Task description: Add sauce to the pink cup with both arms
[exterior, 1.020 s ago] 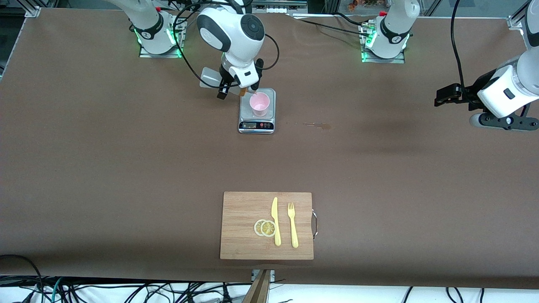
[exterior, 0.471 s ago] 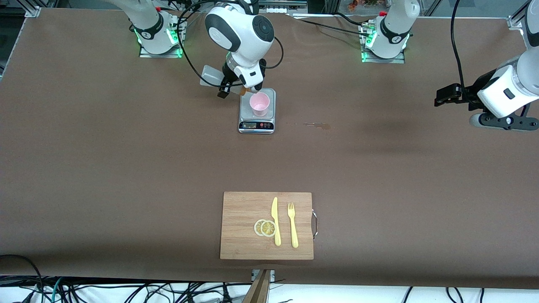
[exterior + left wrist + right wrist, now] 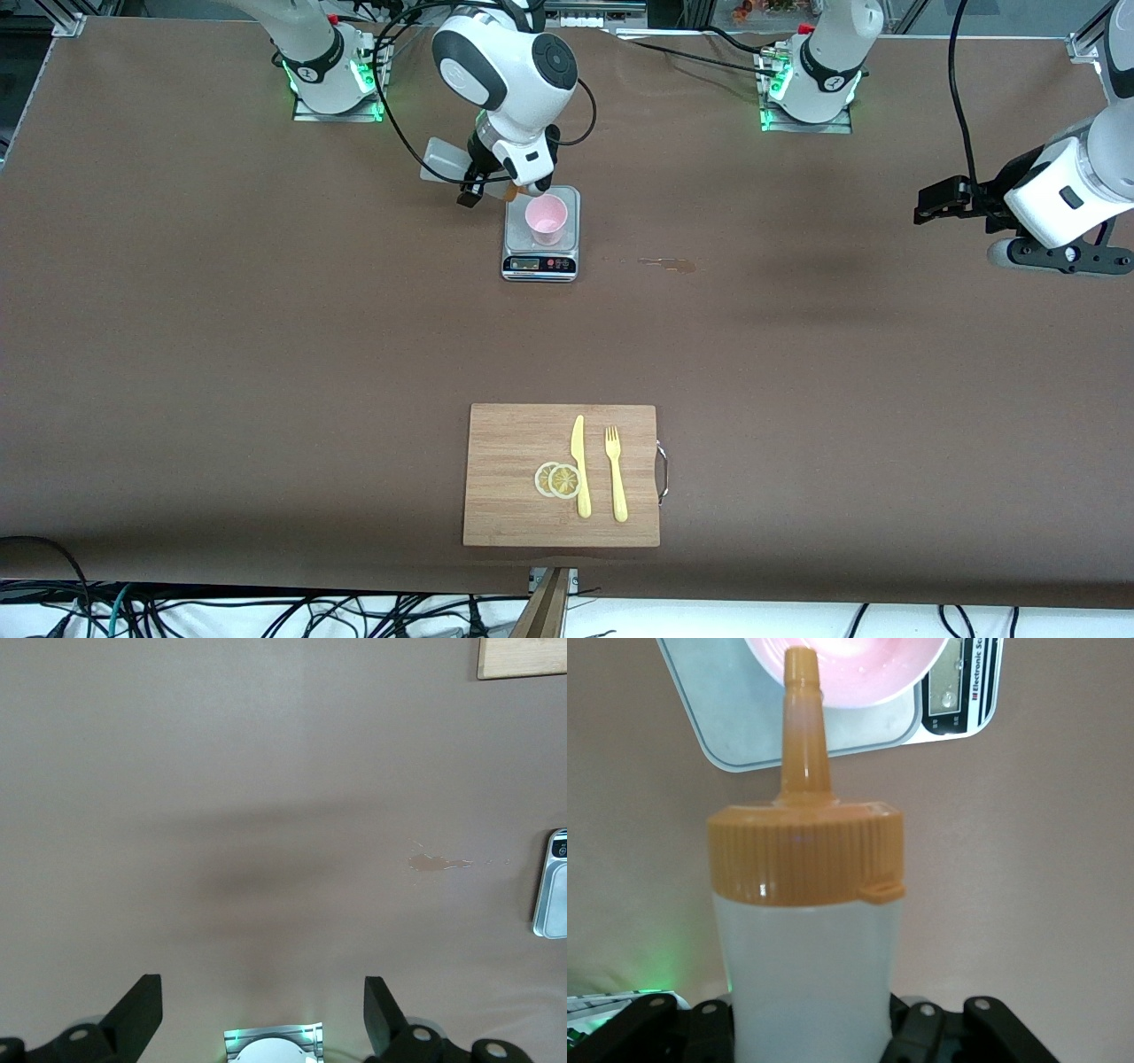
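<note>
The pink cup (image 3: 546,217) stands on a small silver kitchen scale (image 3: 540,263). My right gripper (image 3: 498,182) is shut on the sauce bottle (image 3: 806,948) and holds it tilted. The orange nozzle (image 3: 524,188) points at the cup's rim on the side toward the robot bases. In the right wrist view the nozzle tip (image 3: 801,665) lies over the cup's pink rim (image 3: 859,673), with the scale (image 3: 744,726) beneath. In the front view the wrist hides most of the bottle. My left gripper (image 3: 932,204) is open and empty, and waits above the table at the left arm's end; its fingertips (image 3: 142,1001) show over bare table.
A small brownish stain (image 3: 669,262) lies on the brown table beside the scale toward the left arm's end. A wooden cutting board (image 3: 514,443) nearer the front camera holds a yellow knife (image 3: 580,465), a yellow fork (image 3: 616,474) and two lemon slices (image 3: 557,479).
My right wrist turned a little, while the gripper stayed almost in place. The left arm has not moved.
</note>
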Motion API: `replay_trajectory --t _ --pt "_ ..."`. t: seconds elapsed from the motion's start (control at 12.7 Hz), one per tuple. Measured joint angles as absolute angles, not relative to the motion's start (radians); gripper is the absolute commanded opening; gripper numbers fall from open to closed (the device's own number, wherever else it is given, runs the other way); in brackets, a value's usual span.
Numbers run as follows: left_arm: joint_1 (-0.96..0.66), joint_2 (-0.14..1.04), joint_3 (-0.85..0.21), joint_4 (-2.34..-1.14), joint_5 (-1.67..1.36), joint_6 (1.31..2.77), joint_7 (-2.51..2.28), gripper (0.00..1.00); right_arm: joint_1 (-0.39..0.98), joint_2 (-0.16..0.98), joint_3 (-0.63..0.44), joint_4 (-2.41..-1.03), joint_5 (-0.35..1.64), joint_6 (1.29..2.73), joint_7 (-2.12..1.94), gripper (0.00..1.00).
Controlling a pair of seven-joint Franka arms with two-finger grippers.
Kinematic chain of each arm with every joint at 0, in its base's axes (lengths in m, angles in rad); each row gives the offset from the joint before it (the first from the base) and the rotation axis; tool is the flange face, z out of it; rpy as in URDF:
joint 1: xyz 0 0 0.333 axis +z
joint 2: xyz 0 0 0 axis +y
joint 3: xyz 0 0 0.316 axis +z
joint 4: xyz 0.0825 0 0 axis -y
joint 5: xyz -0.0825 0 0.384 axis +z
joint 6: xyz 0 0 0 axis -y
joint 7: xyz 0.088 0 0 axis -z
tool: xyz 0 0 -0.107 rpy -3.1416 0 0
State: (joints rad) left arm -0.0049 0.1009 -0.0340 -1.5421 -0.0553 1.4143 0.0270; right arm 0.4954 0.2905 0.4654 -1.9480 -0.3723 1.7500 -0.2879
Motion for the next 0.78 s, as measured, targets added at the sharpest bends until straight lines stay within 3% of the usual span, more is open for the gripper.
replay_trajectory --t 0.31,0.78 --pt "-0.005 0.101 -0.034 -1.542 -0.055 1.414 0.027 1.00 0.436 0.280 0.463 -1.910 -0.342 1.750 -0.351 0.14" --pt "-0.005 0.101 -0.034 -1.542 -0.055 1.414 0.027 1.00 0.210 0.167 0.457 -1.891 -0.098 1.759 -0.730 0.14"
